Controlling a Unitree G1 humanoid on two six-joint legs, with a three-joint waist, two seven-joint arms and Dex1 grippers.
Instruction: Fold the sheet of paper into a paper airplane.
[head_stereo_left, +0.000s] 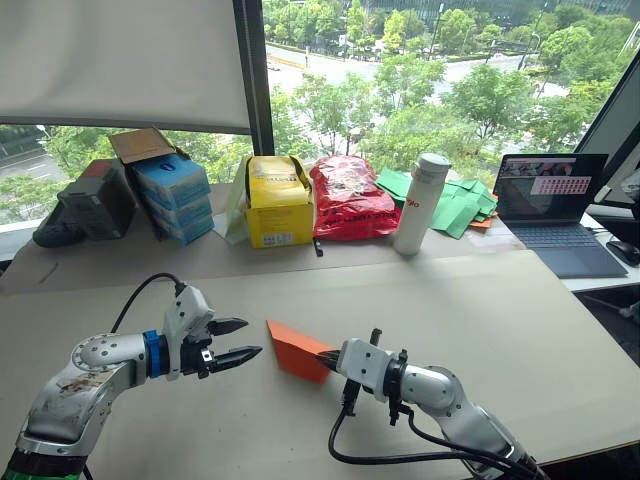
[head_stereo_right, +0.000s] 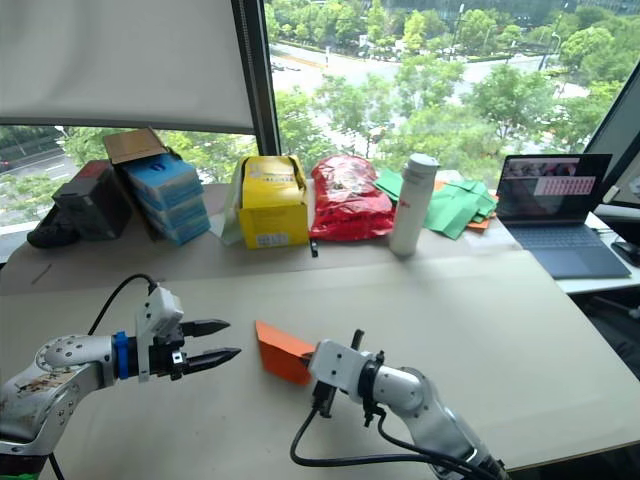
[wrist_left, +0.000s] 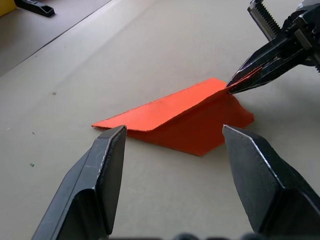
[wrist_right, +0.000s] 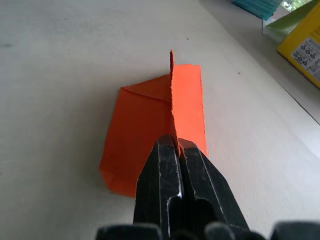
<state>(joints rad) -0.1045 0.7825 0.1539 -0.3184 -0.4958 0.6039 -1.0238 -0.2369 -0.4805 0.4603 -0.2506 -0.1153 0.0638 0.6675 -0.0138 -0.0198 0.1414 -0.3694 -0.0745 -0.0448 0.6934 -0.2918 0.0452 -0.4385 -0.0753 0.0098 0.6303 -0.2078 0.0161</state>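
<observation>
The right pincer (head_stereo_left: 326, 355) pinches a raised flap of the orange sheet of paper (head_stereo_left: 295, 349), a light, limp folded wedge lying mid-desk (head_stereo_left: 520, 330), while the left pincer (head_stereo_left: 238, 340) hovers spread wide beside it, best placed to grip a creased edge.

front/centre: bare table (head_stereo_left: 520, 330) round the sheet of paper (head_stereo_left: 296, 349), open approach from near edge & both sides
left gripper (head_stereo_left: 238, 341): just beside paper, blocks that side
right gripper (head_stereo_left: 328, 357): on paper's near corner
back edge: yellow box (head_stereo_left: 278, 202), red bag (head_stereo_left: 350, 197), white bottle (head_stereo_left: 421, 204), laptop (head_stereo_left: 560, 205), well apart
</observation>
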